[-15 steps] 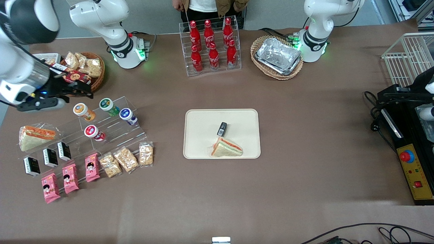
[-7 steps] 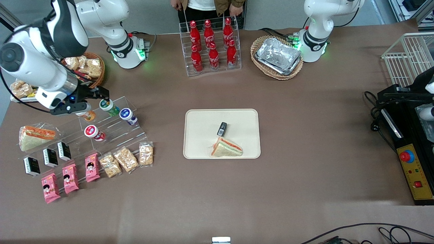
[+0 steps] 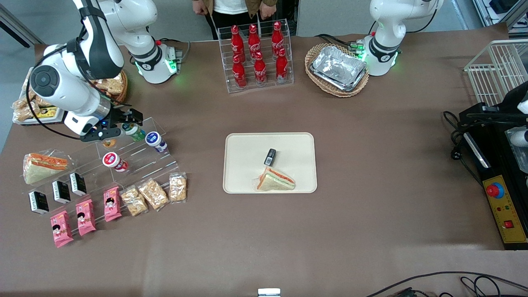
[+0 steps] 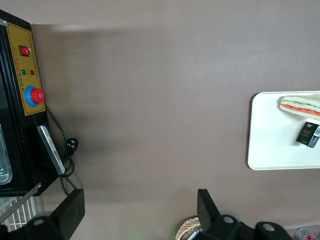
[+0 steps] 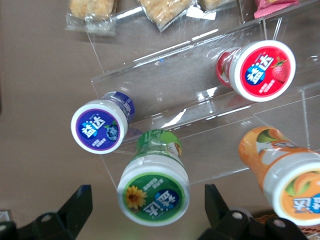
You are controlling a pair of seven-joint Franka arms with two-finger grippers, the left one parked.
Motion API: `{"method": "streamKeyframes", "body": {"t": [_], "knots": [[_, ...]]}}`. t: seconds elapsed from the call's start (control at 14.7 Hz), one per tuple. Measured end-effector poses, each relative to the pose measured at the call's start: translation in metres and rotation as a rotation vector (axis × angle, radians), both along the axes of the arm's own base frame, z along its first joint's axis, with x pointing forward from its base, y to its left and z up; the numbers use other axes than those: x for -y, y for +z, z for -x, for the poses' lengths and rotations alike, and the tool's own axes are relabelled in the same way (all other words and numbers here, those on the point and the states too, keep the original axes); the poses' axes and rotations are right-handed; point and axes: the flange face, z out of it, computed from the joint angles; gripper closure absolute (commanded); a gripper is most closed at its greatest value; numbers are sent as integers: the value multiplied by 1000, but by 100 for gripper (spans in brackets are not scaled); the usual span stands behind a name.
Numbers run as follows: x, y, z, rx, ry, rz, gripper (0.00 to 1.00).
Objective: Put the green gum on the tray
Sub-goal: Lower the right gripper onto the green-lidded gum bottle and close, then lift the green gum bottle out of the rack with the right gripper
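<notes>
Brown table, clear acrylic rack [image 3: 136, 152] at frame left | gripper [image 3: 128, 123] has swung in from the left edge over the last second, now directly over green gum [image 3: 133, 131] on the rack's top step, fingers spread either side, nothing grasped | tray [image 3: 247, 142] mid-frame, well apart | grasp looks imminent.
</notes>
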Motion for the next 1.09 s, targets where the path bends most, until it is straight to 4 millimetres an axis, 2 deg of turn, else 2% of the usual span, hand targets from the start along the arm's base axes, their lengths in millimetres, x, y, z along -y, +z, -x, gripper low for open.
{"method": "streamKeyframes", "body": {"t": [0.27,0.34,0.55,0.68,0.95,1.09], "knots": [[0,-15,9,-13,1,1,3],[0,-17,10,-13,1,1,12],[0,-18,11,-4,1,0,47],[0,-18,12,-1,2,0,60],[2,-16,11,9,17,-4,61],[4,-7,10,28,29,-10,61]]}}
